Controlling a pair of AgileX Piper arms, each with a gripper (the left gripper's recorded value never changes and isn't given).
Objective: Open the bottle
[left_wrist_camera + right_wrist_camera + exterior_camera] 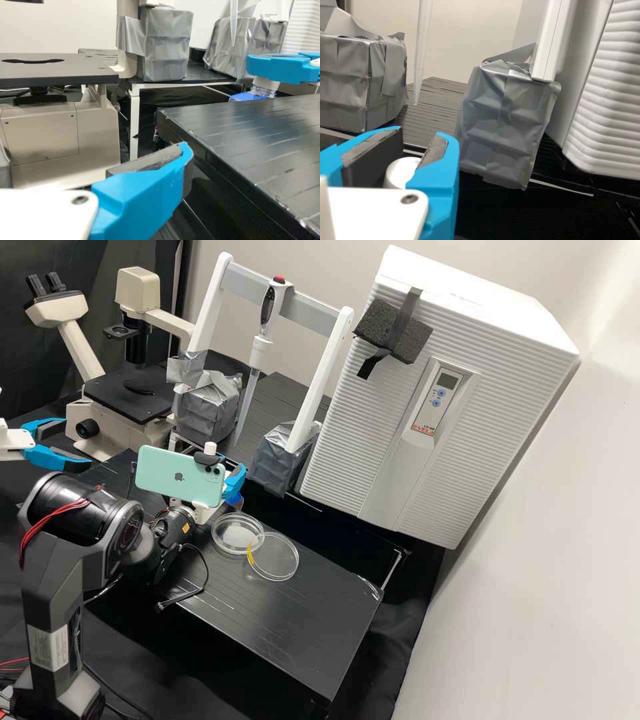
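R gripper (pixel 415 145) clamped on bottle (pixel 261 91) cap (pixel 402 172), L gripper (pixel 75 443) splayed — near microscope (pixel 120 415)

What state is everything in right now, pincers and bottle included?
left pincer: open, empty.
right pincer: around the cap, grip unclear.
bottle: on the bench, cap apparently on.
petri dishes: flat on the bench, rims overlapping.
pipette: hanging upright on its stand.
white unit's readout: grey, not visibly lit.

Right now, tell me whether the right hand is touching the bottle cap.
Touching. The right wrist view shows the right hand closed on the white bottle cap, both dark pads pressed against its sides, no gap.
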